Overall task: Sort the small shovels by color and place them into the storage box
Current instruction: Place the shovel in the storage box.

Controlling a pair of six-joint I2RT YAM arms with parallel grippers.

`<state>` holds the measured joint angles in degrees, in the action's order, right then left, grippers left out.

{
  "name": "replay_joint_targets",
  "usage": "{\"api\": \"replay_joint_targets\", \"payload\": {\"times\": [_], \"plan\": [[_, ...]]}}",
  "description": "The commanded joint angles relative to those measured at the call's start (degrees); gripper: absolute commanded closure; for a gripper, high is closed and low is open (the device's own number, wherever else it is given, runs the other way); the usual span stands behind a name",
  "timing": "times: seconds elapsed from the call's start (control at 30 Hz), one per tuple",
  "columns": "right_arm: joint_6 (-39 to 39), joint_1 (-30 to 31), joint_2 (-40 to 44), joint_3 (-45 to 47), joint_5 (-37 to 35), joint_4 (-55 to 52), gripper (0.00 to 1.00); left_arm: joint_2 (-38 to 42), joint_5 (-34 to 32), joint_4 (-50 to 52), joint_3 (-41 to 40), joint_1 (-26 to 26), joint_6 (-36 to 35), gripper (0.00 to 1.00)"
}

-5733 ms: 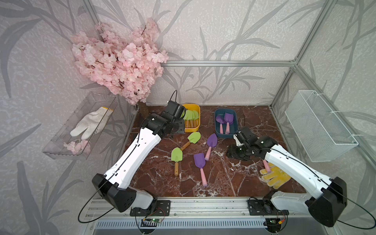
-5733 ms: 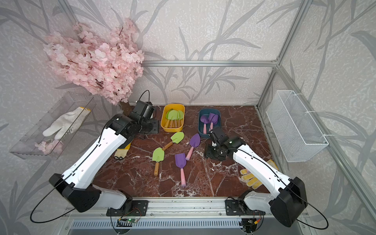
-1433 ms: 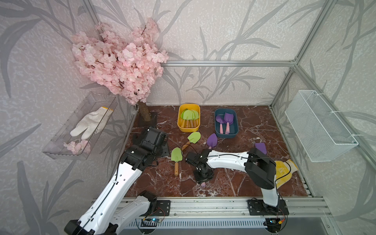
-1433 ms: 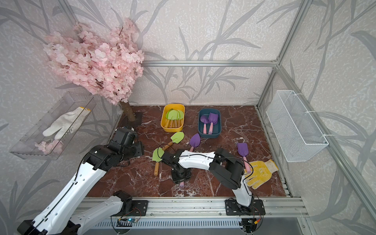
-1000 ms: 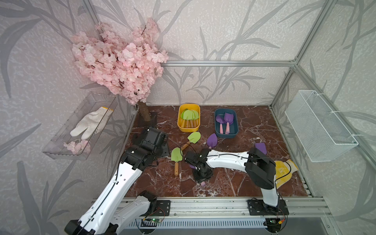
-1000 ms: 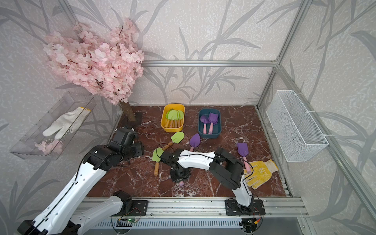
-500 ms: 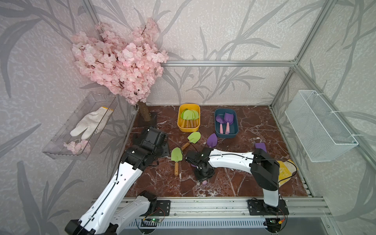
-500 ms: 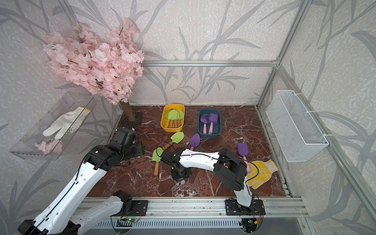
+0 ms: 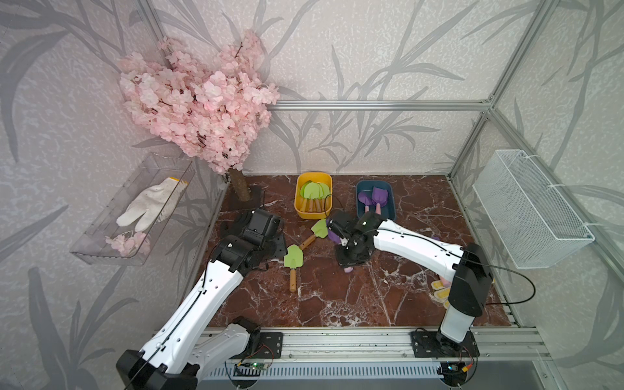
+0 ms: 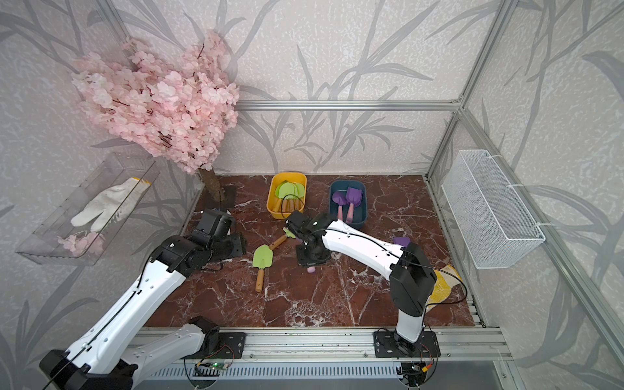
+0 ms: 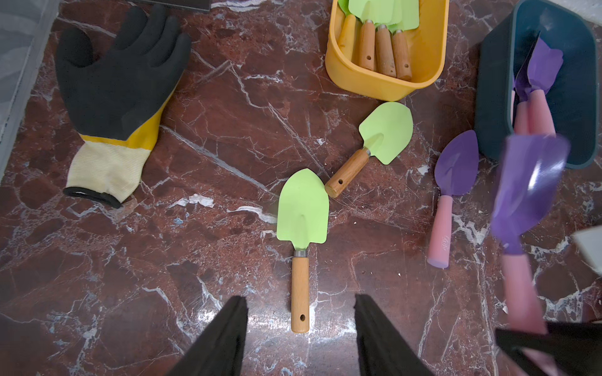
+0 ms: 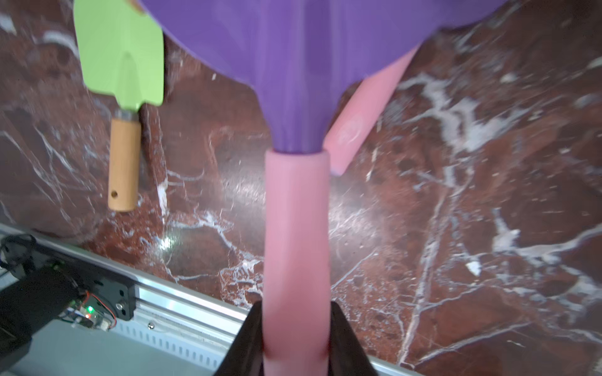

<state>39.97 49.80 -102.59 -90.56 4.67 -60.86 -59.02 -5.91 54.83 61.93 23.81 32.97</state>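
My right gripper (image 12: 296,320) is shut on the pink handle of a purple shovel (image 12: 294,97) and holds it above the floor; in a top view the gripper (image 9: 351,258) is near the middle. My left gripper (image 11: 299,301) is open, its fingers well above the floor, pointing toward a green shovel (image 11: 302,208) lying flat. A second green shovel (image 11: 386,132) and another purple shovel (image 11: 455,162) lie loose nearby. The yellow box (image 9: 297,202) holds green shovels. The blue box (image 9: 391,204) holds two purple ones. One more purple blade (image 10: 401,241) shows behind the right arm.
A black and yellow glove (image 11: 120,81) lies left of the shovels, and a yellow glove (image 10: 442,285) lies at the right. The pink blossom tree (image 9: 202,108) stands at the back left. A clear tray (image 9: 101,243) and a wire basket (image 9: 530,216) hang on the side walls.
My right gripper has moved toward the middle, carrying the purple shovel off the floor. The left arm has moved lower and toward the front.
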Motion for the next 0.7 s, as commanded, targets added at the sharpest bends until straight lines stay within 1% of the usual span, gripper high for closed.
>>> {"api": "replay_joint_targets", "payload": {"times": [0.0, 0.2, 0.33, 0.4, 0.6, 0.67], "plan": [[-2.98, -5.3, 1.86, -2.82, -2.55, -4.11, 0.76, -0.7, 1.23, -1.6, 1.26, -0.26, -1.07, 0.43], [-6.96, -17.97, -1.27, -8.76, -2.91, -4.68, 0.77, -1.98, 2.27, -3.35, 1.19, -0.27, -1.25, 0.44], [-8.73, -24.38, -6.53, -15.41, -3.39, -4.79, 0.77, -2.89, 3.06, -4.37, 1.0, -0.28, -1.45, 0.44], [-9.1, -26.2, -10.31, -19.83, -2.88, -5.97, 0.78, -3.41, 3.42, -4.81, 1.13, -0.26, -1.68, 0.44], [-10.48, -28.99, -22.12, -33.16, -2.87, -9.81, 0.78, -4.49, 3.73, -5.8, 1.35, -0.37, -2.04, 0.43], [-10.35, -30.17, -25.86, -36.93, -1.81, -11.14, 0.78, -4.87, 3.64, -5.79, 1.59, -0.37, -2.21, 0.43]]}}
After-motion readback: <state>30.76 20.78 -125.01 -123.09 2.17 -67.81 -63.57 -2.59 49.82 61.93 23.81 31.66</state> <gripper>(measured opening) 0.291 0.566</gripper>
